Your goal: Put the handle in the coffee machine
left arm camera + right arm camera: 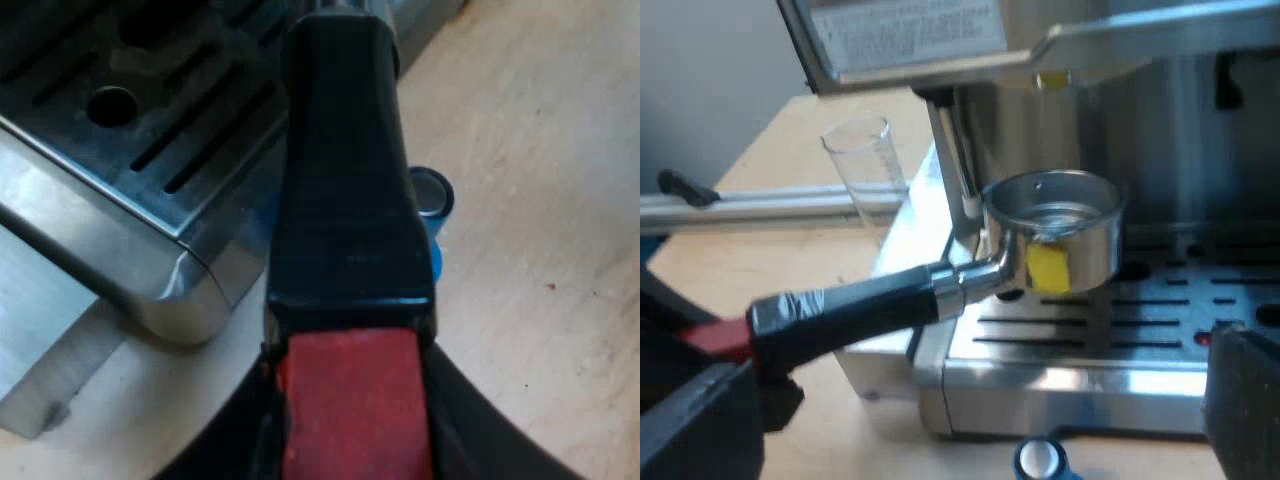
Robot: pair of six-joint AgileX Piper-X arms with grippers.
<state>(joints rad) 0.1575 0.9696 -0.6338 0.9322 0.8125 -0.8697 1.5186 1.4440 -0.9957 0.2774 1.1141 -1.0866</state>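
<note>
The metal holder [1055, 240] hangs over the espresso machine's drip tray [1090, 335], its basket level, with a yellow tag on its side, just below the machine's front head. Its dark handle [345, 170] ends in red [350, 400], and my left gripper [350, 420] is shut on that red end, seen too from the right wrist [715, 340]. My right gripper [970, 425] stands open near the tray's front edge, apart from the holder, with nothing between its fingers [1245, 400].
A blue tamper [1040, 460] stands on the wooden table by the machine's corner, under the handle [432, 195]. A measuring glass [865, 165] stands beside the machine, with a metal rail [760, 205] behind it.
</note>
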